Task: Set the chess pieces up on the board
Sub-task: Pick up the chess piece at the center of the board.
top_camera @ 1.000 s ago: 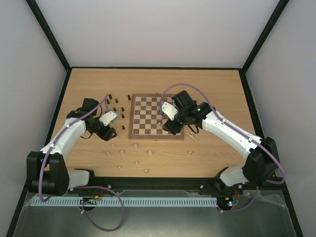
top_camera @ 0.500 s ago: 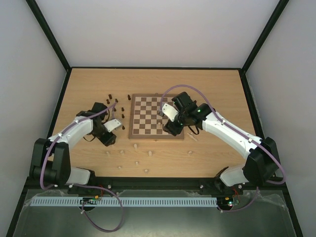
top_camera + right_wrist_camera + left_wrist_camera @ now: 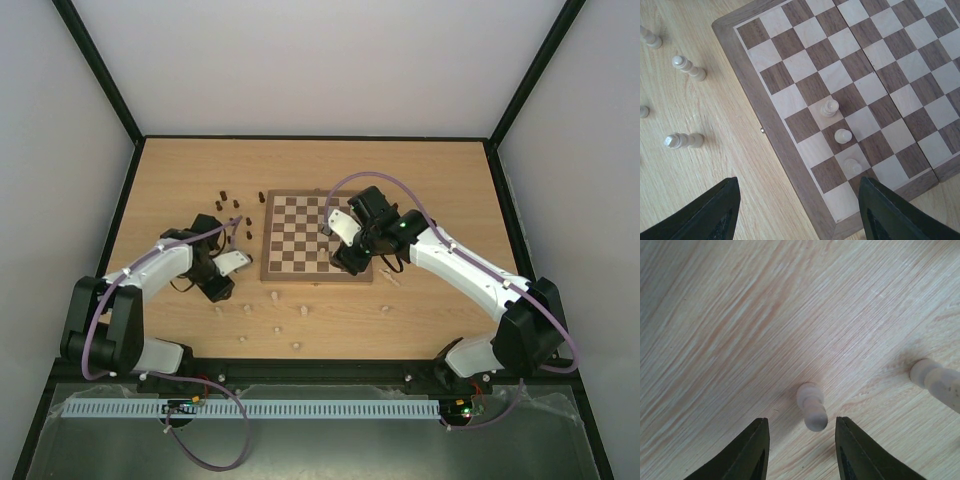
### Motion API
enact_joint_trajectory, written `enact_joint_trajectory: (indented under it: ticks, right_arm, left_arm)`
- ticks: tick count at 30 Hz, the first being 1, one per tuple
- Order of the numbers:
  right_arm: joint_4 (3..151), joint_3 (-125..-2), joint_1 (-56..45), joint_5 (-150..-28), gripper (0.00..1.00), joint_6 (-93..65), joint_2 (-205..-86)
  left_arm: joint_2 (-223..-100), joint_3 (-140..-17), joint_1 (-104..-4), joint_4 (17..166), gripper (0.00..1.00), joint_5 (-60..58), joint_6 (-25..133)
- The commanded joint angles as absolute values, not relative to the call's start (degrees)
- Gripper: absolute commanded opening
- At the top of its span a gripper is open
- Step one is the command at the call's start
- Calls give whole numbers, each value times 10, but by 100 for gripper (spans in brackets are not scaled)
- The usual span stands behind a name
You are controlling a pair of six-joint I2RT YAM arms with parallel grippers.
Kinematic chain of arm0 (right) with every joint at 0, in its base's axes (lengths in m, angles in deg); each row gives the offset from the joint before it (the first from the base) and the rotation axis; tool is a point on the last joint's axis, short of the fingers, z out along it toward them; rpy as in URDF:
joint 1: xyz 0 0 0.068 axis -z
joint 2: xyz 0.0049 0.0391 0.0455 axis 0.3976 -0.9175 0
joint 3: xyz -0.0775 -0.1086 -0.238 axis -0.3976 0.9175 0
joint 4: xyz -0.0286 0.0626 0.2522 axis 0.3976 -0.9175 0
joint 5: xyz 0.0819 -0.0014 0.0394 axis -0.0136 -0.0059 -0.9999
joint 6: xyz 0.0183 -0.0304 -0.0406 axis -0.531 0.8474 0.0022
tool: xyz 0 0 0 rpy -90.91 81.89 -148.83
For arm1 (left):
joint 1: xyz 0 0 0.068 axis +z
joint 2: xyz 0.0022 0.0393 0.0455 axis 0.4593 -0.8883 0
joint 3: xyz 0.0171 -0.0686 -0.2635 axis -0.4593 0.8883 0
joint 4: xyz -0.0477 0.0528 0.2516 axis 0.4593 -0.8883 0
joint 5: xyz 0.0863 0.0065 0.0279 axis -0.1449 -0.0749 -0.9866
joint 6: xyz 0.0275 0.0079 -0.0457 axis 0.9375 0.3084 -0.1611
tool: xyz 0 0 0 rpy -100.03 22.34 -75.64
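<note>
The left tool [image 3: 800, 422] is hovering part-open and empty, flanking a small pale wooden pawn [image 3: 812, 410] just ahead, seemingly for pickup.

Right wrist view. You are looking down on one corner of the board [image 3: 780, 145], its brown rim running diagonally across the picture. Three pale chess pieces [image 3: 842, 135] stand in a line in the second row in from that rim, on neighbouring cream, dark and cream squares. Four more pale pieces [image 3: 688, 67] sit off the board on the light wood tabletop [image 3: 715, 110] at your left, well apart from the rim. The right gripper [image 3: 798, 182] shows two dark fingers [image 3: 710, 210] at the bottom edge, spread wide with nothing between them.
</note>
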State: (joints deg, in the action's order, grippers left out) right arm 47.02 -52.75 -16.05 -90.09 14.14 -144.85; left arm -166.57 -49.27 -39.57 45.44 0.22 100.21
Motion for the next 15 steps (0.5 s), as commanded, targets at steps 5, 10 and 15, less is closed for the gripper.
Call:
enact_joint_trajectory:
  ticks: [5, 10, 15]
  right_arm:
    - [468, -515, -160, -898, 66, 140, -1443]
    - [468, -512, -160, -897, 66, 139, -1441]
    - [466, -508, -160, -896, 66, 139, -1438]
  left_arm:
    - [-1665, -483, -412, 435, 34, 10, 1007]
    - [-1668, -483, -419, 436, 27, 15, 1006]
    - [-1673, -480, -422, 442, 21, 13, 1004]
